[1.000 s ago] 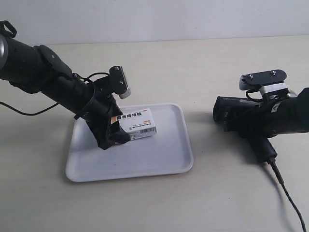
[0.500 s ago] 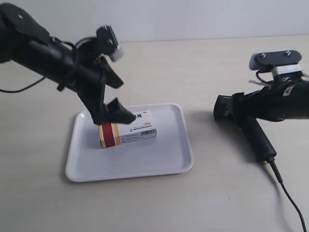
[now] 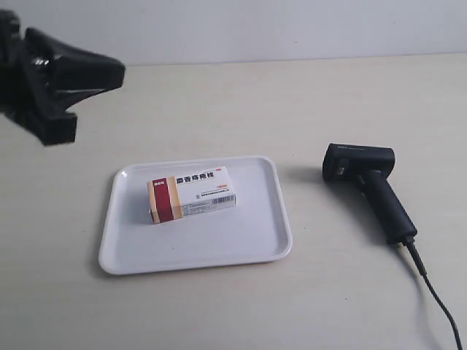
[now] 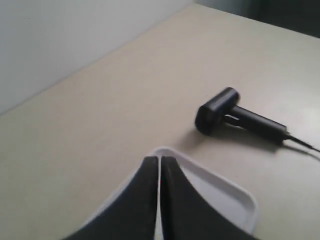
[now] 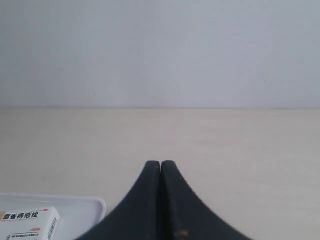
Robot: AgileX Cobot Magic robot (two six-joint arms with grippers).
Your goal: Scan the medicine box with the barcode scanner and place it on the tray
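The white medicine box [image 3: 193, 194] with its red and orange end band lies flat on the white tray [image 3: 255, 233]; one corner of it shows in the right wrist view [image 5: 29, 224]. The black barcode scanner [image 3: 372, 188] lies on the table to the tray's right, cable trailing toward the front edge, also seen in the left wrist view [image 4: 235, 116]. My left gripper [image 4: 159, 160] is shut and empty, raised over the tray's rim [image 4: 235, 192]. My right gripper [image 5: 160, 164] is shut and empty, away from both objects. The arm at the exterior view's left [image 3: 55, 84] sits high and back.
A pale wall [image 3: 292, 29] runs along the far side of the beige table [image 3: 241, 109]. The scanner's thin cable [image 3: 438, 299] crosses the table toward the front right corner.
The arm at the exterior view's left has risen and pulled back from the box on the tray, its jaws closing. The other arm has left the scanner and gone out of the exterior view.
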